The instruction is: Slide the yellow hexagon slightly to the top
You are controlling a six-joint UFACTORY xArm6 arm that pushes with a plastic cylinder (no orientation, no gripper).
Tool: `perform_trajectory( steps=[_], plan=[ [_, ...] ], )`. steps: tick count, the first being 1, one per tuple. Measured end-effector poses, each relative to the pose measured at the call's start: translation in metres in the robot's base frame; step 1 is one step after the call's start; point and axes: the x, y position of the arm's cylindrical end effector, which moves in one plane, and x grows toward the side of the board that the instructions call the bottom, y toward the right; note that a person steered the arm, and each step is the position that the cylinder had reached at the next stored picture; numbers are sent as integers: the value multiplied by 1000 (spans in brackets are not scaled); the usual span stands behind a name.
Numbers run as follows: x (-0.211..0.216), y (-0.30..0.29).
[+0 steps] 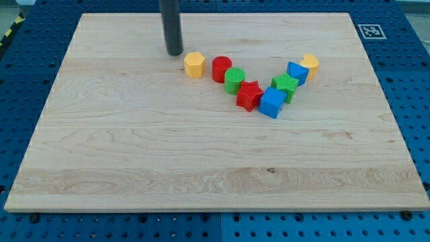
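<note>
The yellow hexagon [194, 64] lies on the wooden board [134, 154], at the left end of a V-shaped row of blocks in the upper middle. My tip [175, 53] stands just up and to the left of the hexagon, a small gap away, not touching it. To the hexagon's right lies a red cylinder [222, 68], close beside it.
The row goes on to the right: a green cylinder [235, 80], a red star [249, 95], a blue cube [272, 102], a green star [285, 85], a blue block [297, 72] and a yellow heart-like block [310, 64]. A marker tag [370, 31] sits beyond the board's top right corner.
</note>
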Motion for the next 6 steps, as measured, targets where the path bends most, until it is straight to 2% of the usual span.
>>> perform_trajectory(
  steps=[1,2,3,4,6],
  plan=[
    [49,4],
    [51,43],
    [20,69],
    [3,72],
    [-12,109]
  ],
)
